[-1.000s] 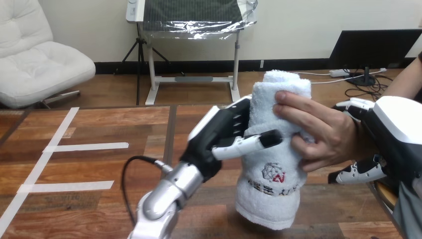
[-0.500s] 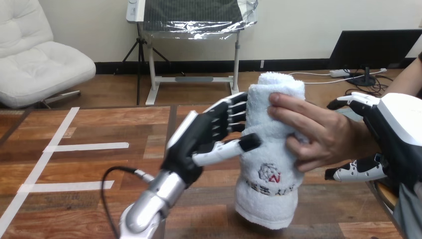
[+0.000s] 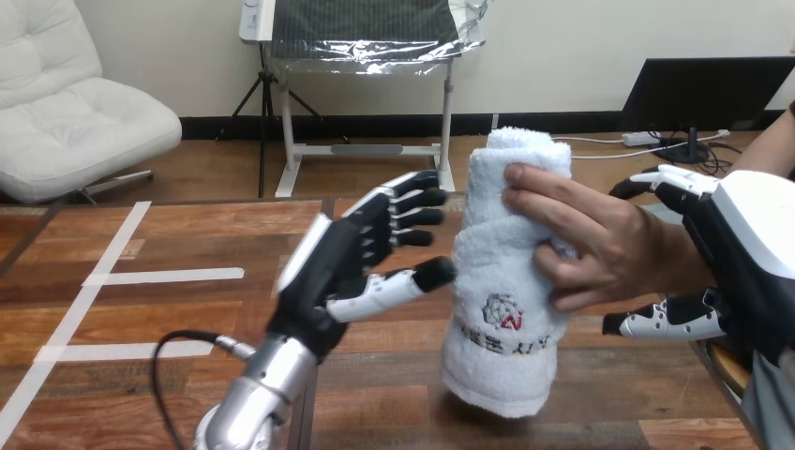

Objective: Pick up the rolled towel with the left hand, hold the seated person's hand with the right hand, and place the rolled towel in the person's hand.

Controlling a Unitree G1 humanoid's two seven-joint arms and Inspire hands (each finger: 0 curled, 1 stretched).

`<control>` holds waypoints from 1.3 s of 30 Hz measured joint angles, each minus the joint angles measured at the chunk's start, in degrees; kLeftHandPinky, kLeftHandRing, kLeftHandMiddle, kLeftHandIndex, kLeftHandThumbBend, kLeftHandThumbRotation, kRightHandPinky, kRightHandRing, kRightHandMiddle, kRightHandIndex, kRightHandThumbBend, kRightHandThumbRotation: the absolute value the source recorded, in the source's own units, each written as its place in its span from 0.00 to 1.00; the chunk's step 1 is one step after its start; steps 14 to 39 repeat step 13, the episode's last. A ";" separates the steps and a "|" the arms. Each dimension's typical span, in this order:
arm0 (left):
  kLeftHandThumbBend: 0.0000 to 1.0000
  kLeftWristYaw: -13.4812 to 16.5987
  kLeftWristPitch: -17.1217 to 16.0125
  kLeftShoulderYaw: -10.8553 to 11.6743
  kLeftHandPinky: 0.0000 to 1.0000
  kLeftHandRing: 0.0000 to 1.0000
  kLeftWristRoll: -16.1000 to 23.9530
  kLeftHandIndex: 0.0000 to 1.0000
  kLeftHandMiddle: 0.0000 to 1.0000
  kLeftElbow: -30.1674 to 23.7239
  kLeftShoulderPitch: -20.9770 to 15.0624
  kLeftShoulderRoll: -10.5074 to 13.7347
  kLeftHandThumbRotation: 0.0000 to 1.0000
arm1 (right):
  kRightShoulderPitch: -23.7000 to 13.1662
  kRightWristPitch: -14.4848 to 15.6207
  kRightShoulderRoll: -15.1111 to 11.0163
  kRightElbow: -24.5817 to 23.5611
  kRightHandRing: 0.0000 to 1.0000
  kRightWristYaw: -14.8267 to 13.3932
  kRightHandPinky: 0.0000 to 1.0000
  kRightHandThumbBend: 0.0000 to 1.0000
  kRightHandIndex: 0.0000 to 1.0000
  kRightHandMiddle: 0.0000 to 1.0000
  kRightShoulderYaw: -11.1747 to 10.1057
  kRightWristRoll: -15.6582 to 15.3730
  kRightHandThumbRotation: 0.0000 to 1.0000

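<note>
Open table (image 3: 169,309) to the left
The rolled towel (image 3: 497,272), held upright by the person's hand (image 3: 605,248), blocks the way toward the right edge.

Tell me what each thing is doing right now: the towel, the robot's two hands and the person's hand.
rolled towel: rolled up, standing upright, gripped near its top by the person's hand.
person's hand: fingers curled round the towel, holding it.
left hand: open, fingers straight, beside the towel, holding nothing.
right hand: at the person's wrist; I cannot tell if it grips.
</note>
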 measured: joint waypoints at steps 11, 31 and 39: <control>0.87 0.67 -2.47 1.63 0.77 0.81 -0.11 0.86 0.84 -1.58 1.63 1.91 0.47 | 2.10 -1.16 2.27 -3.67 0.85 -1.70 0.74 0.94 0.76 0.85 -1.62 -0.41 0.00; 0.87 0.91 -2.78 1.82 0.77 0.81 -0.09 0.86 0.84 -2.05 2.06 2.30 0.47 | 2.57 -1.46 2.78 -4.32 0.85 -2.14 0.74 0.94 0.76 0.84 -2.03 -0.40 0.00; 0.87 0.91 -2.78 1.82 0.77 0.81 -0.09 0.86 0.84 -2.05 2.06 2.30 0.47 | 2.57 -1.46 2.78 -4.32 0.85 -2.14 0.74 0.94 0.76 0.84 -2.03 -0.40 0.00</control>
